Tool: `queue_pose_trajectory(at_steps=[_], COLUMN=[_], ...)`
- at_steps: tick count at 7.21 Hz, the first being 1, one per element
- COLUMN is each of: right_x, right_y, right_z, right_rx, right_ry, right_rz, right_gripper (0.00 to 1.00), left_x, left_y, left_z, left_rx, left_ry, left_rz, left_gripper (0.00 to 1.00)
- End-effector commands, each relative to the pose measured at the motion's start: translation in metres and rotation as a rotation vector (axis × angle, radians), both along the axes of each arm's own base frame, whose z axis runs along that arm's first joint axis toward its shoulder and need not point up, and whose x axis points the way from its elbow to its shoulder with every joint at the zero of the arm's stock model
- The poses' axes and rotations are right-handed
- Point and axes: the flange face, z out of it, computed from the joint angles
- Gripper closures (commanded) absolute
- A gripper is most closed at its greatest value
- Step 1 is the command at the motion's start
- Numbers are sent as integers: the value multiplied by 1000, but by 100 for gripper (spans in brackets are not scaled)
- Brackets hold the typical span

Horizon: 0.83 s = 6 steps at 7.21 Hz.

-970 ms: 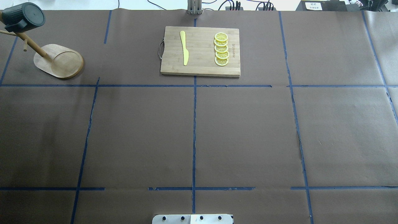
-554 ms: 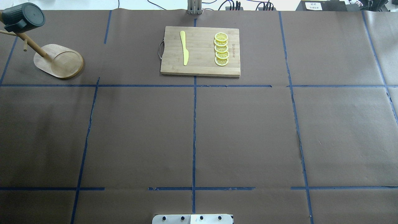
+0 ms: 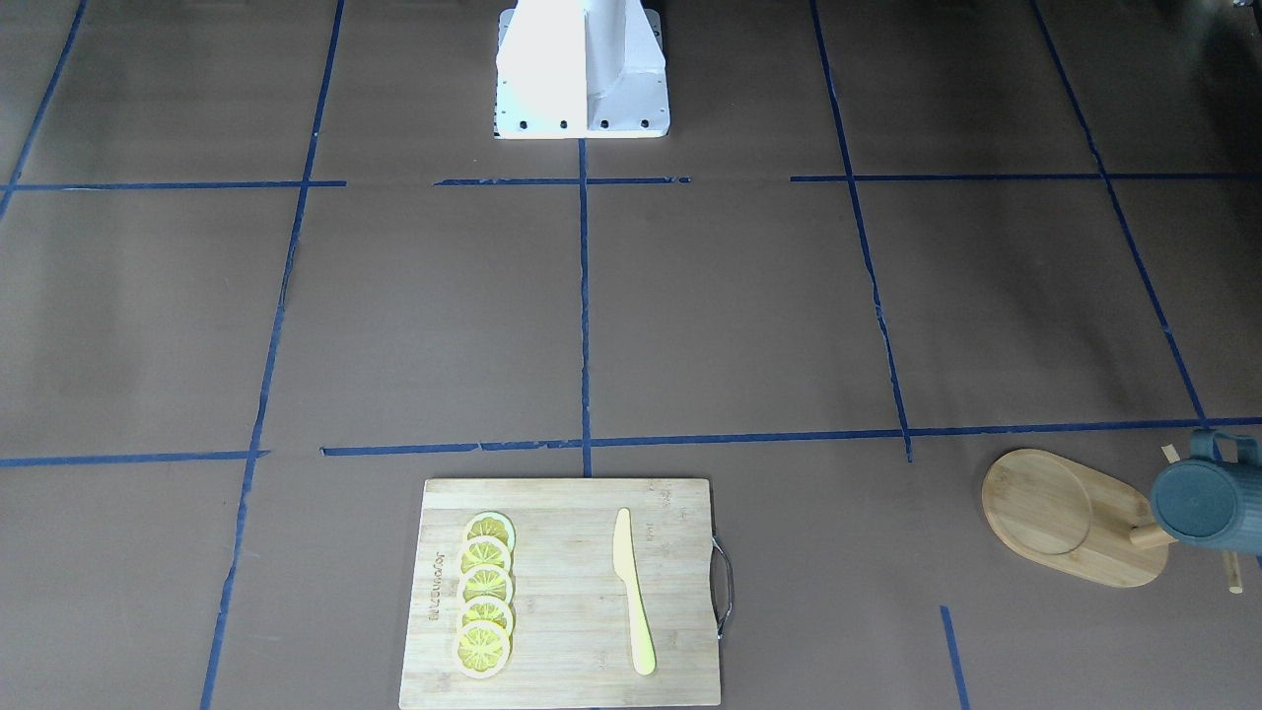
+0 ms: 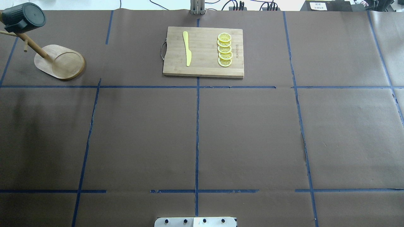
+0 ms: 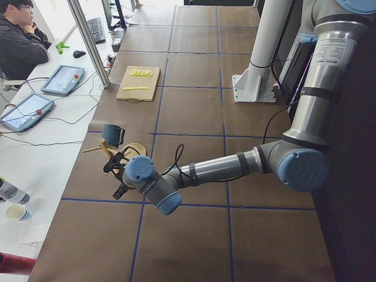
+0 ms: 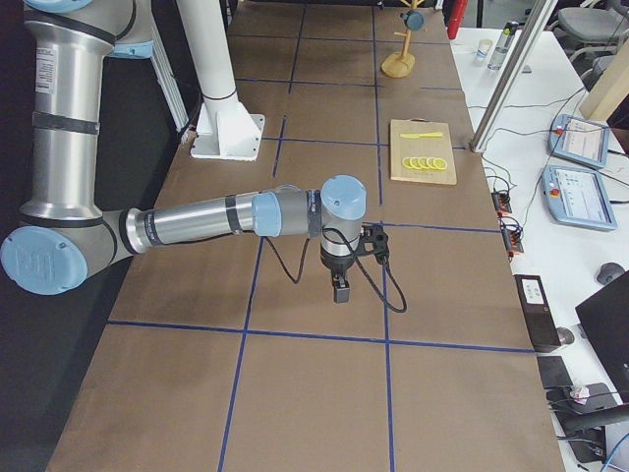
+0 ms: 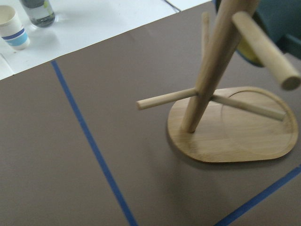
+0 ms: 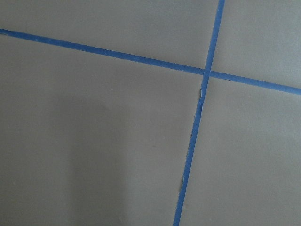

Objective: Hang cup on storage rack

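Cup (image 3: 1208,503): cut off by the right edge of the front-facing view; in the left wrist view only a blurred sliver shows in the upper right corner. Rack (image 4: 60,63): post top hidden behind the cup at the overhead view's upper left, one peg cut by the left edge. Right gripper (image 6: 339,291): too small to judge its jaws.
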Motion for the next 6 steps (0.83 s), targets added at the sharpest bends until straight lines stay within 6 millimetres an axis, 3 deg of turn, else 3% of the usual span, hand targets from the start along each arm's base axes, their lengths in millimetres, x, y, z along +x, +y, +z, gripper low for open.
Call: queue_pose_trajectory(at_steps=[1,3,4,5,6], right_x=[0,0,0,0,0], right_y=[0,0,1,1,1], right_z=[0,0,1,1,1], right_rx=[1,2,1,1,1], right_ry=[1,3,3,3,3], right_rz=[0,-1,-1,-4,-4], right_gripper=[0,0,0,0,0], left_x=[-15,-29,-39,-77,-85], left_y=[-4,-2,1,12,27], left_z=[23,41,43,32,22], left_rx=[-149,-137,-231,-400,-513], left_ry=[-158,-328,-326,-306,-280], left_rz=[46,97,109,69,66], left_gripper=[0,0,0,0,0])
